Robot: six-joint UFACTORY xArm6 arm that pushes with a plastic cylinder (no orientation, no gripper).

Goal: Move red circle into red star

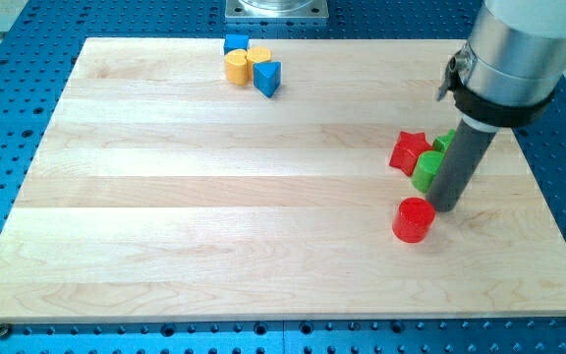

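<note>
The red circle is a short cylinder lying at the view's lower right on the wooden board. The red star lies above it, a little over one block's width away. My tip stands just right of the red circle's upper edge, touching or nearly touching it. A green cylinder sits between the circle and the star, against the star's lower right side and partly hidden by my rod. Another green block shows behind the rod.
At the view's top centre a cluster holds a blue cube, two yellow cylinders and a blue triangular block. The board lies on a blue perforated table.
</note>
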